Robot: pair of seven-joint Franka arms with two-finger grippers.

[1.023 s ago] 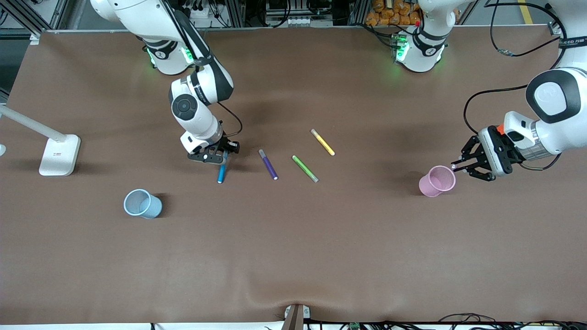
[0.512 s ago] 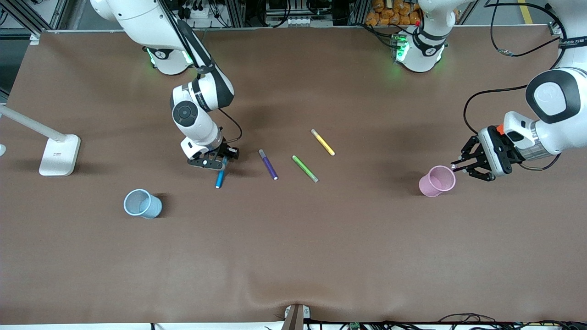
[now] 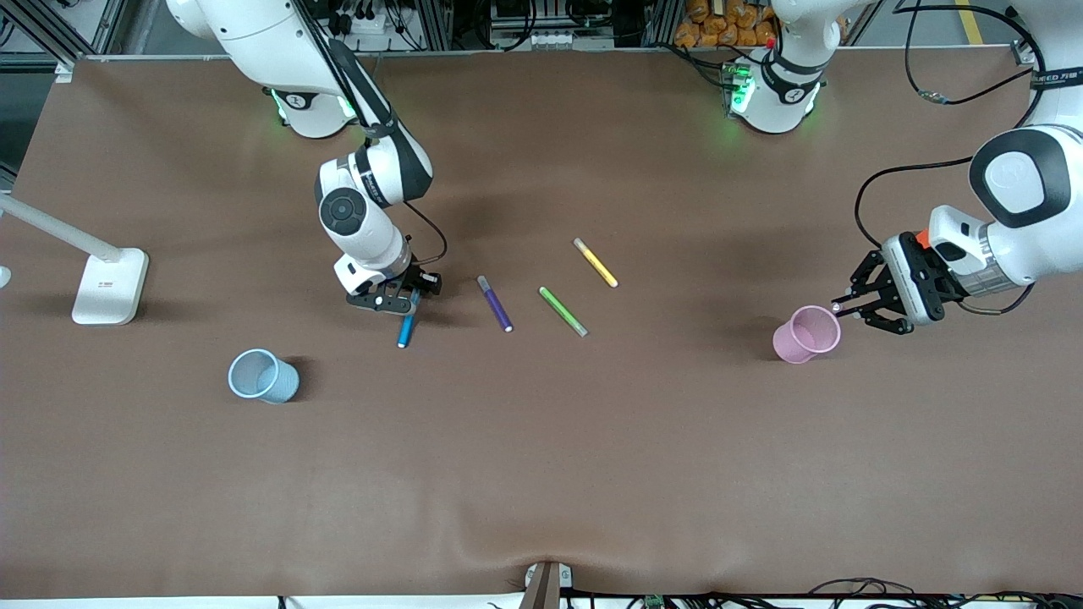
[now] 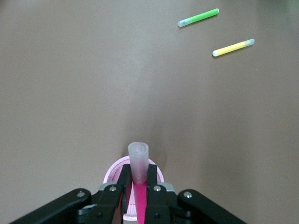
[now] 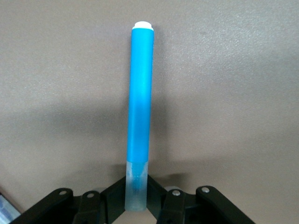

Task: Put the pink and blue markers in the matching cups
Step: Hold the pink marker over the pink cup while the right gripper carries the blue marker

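Note:
My left gripper (image 3: 840, 309) hangs over the rim of the light pink cup (image 3: 805, 335), shut on the pink marker (image 4: 139, 204). The marker's pale cap (image 4: 138, 161) sticks out past the fingers, and the pink cup (image 4: 110, 173) shows just under them. My right gripper (image 3: 399, 298) is shut on the grey cap end of the blue marker (image 3: 406, 327), which it holds a little above the table, pointing toward the front camera. In the right wrist view the blue marker (image 5: 141, 93) reaches straight out from the gripper (image 5: 136, 187). The light blue cup (image 3: 263, 376) stands nearer the front camera, toward the right arm's end.
A dark purple marker (image 3: 495, 303), a green marker (image 3: 563, 311) and a yellow marker (image 3: 596, 262) lie mid-table between the two grippers. A white lamp base (image 3: 108, 286) stands at the right arm's end of the table.
My right gripper has shifted slightly toward the front camera and the blue cup with the blue marker in it. The left gripper and the pink marker have not moved.

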